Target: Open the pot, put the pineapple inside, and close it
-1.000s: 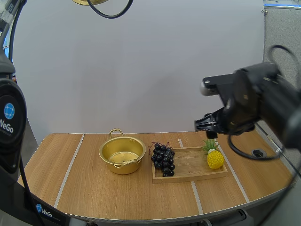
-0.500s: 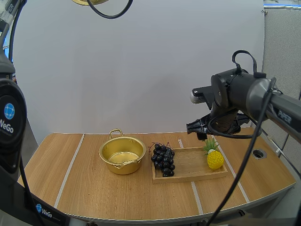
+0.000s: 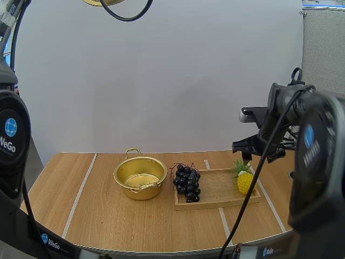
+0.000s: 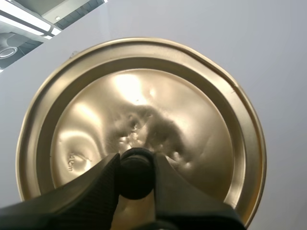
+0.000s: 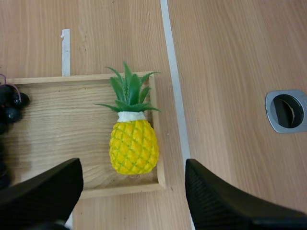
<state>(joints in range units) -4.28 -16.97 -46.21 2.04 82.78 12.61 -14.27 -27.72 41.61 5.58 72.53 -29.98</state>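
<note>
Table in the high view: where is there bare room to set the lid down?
Free: the table left of the pot, and the front strip before pot and tray. Bare tray floor lies between grapes and pineapple. Crowded: grapes sit close beside the pot, and the open right fingers hang over the pineapple.
</note>
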